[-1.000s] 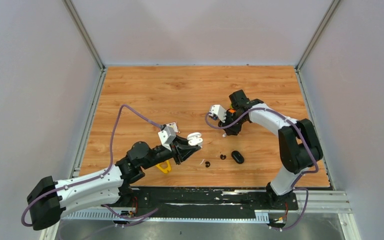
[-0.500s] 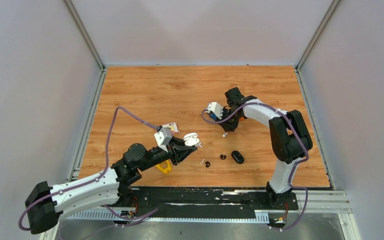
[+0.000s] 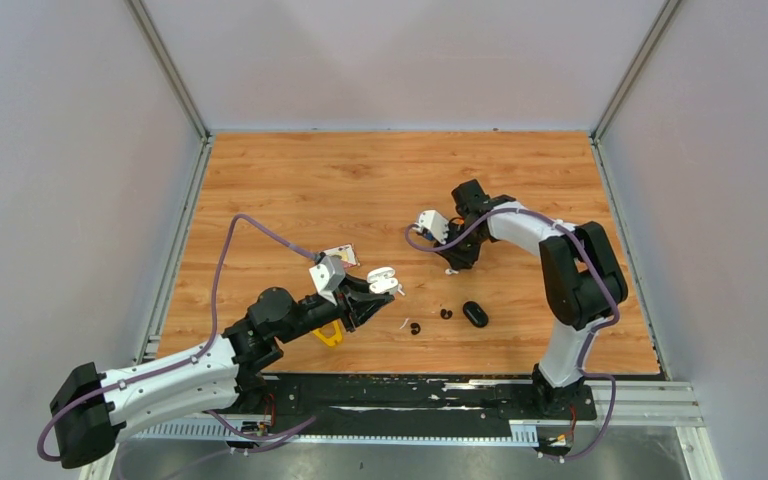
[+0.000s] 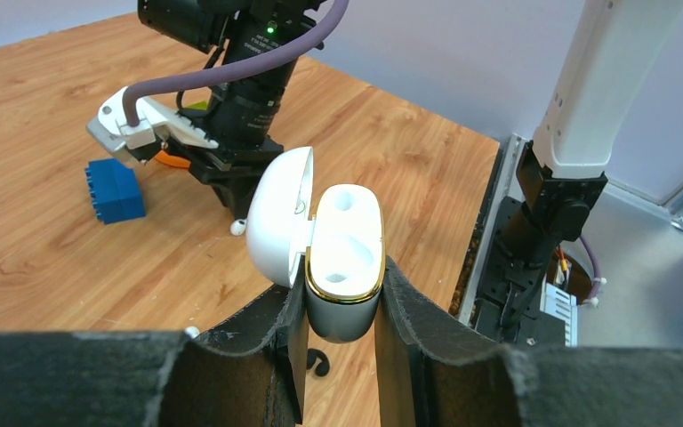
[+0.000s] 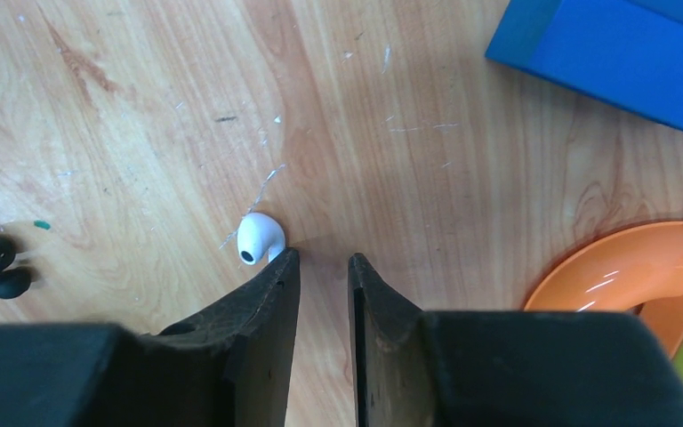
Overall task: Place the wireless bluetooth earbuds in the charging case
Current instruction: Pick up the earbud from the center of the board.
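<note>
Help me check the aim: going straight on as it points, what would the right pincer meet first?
The right pincer would probably meet bare table first, between its slightly parted jaws. The white bud lies just outside one finger, touching or nearly so, and might get clipped.

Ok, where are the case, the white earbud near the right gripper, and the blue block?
case (image 4: 347,258): left wrist view, on its white top face.
white earbud (image 5: 260,238): right wrist view, on its rounded head.
blue block (image 4: 116,189): left wrist view, on its middle.
</note>
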{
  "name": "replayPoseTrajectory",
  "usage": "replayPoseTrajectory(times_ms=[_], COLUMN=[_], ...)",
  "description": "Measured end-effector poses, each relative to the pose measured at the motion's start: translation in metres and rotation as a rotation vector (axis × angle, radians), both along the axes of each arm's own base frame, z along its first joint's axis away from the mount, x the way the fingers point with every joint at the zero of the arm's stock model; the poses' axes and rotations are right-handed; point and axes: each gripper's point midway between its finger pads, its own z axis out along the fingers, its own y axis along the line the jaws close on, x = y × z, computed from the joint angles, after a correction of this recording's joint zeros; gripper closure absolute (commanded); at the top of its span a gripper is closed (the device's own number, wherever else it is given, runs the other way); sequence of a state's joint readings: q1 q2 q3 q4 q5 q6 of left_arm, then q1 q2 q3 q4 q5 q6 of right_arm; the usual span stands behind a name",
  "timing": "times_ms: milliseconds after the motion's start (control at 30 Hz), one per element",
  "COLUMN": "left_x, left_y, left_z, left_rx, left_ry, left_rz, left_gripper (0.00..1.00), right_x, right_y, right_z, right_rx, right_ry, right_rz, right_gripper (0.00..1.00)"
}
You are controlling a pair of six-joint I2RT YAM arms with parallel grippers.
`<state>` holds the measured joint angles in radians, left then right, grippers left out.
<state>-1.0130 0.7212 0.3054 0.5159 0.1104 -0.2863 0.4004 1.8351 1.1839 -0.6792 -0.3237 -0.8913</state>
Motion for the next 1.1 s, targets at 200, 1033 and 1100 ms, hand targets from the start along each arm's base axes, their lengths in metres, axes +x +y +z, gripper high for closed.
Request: replayPoseTrajectory(times_ms=[200, 1033, 1100], left_x=[0.000, -0.002, -0.003], left_y=[0.000, 0.004, 0.004], left_z=[-0.004, 0.007, 0.007], left_rx=[0.007, -0.024, -0.023], left_ry=[0.005, -0.010, -0.009], left_rz=[0.000, 0.000, 0.000], left_gripper=[1.00, 1.00, 1.00], right_x=[-0.010, -0.016, -0.016], right_y=[-0.004, 0.028, 0.030], right_z=[0.000, 0.031, 0.025], right_rx=[-0.013, 0.016, -0.010], right_ry=[0.032, 0.167, 0.187], right_rz=[-0.001, -0.165, -0.195], right_gripper=[0.73, 0.50, 0.51])
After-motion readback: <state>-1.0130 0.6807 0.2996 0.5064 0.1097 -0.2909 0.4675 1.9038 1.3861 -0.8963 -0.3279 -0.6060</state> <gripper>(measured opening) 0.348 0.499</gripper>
